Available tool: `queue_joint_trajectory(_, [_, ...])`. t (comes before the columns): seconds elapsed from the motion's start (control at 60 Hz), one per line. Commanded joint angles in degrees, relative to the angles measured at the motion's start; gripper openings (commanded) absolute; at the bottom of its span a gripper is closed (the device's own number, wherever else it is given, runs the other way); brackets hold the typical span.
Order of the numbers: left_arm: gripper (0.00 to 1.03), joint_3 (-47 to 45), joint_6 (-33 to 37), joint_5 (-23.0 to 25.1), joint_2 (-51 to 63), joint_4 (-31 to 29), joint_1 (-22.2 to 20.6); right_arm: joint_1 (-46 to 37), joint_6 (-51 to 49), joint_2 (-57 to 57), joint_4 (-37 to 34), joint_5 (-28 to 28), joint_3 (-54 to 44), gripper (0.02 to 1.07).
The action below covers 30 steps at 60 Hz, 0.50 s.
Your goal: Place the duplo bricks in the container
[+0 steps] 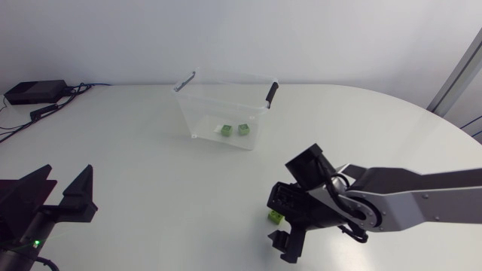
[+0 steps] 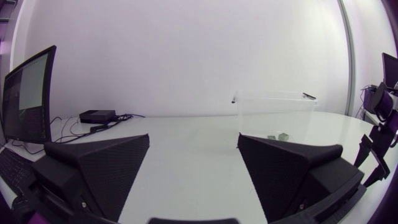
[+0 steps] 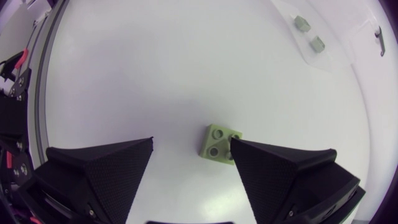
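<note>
The right gripper (image 3: 191, 142) hung low over the table (image 1: 151, 150), its fingers spread wide and gripping nothing. A light green brick (image 3: 217, 142) lay on the table between them, close against one fingertip and clear of the other, so it was not yet grasped. The container (image 1: 197, 113) stood at the far side of the table, well apart from this brick, with two darker green bricks (image 1: 226, 130) (image 1: 243, 129) already on its floor. The left gripper (image 2: 194, 137) sat near its own edge of the table, also wide open and empty.

By my judgement the task was well past halfway: two bricks were in, and the one loose brick in view remained to be gripped, carried over and dropped in.
</note>
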Motion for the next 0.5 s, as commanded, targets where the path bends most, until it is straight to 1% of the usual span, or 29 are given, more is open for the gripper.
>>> queue_joint_trajectory(0.0, [1.0, -1.06, 0.27, 0.32, -0.58, 0.51, 0.36, -1.5, 1.23, -3.46, -1.83, 0.52, -0.2, 0.95])
queue_joint_trajectory(0.083, [1.0, -1.06, 0.27, 0.32, -0.58, 0.51, 0.44, -2.64, 1.23, -4.34, -2.71, 0.7, 0.24, 0.95])
queue_joint_trajectory(0.2, [1.0, -1.06, 0.27, 0.32, -0.58, 0.51, 0.36, -3.96, 1.41, -3.46, -2.09, 0.79, 0.15, 0.95])
queue_joint_trajectory(0.483, [1.0, -1.06, 0.27, 0.32, -0.58, 0.51, 0.36, -6.07, 2.9, 5.6, 5.29, 0.7, -0.03, 0.95])
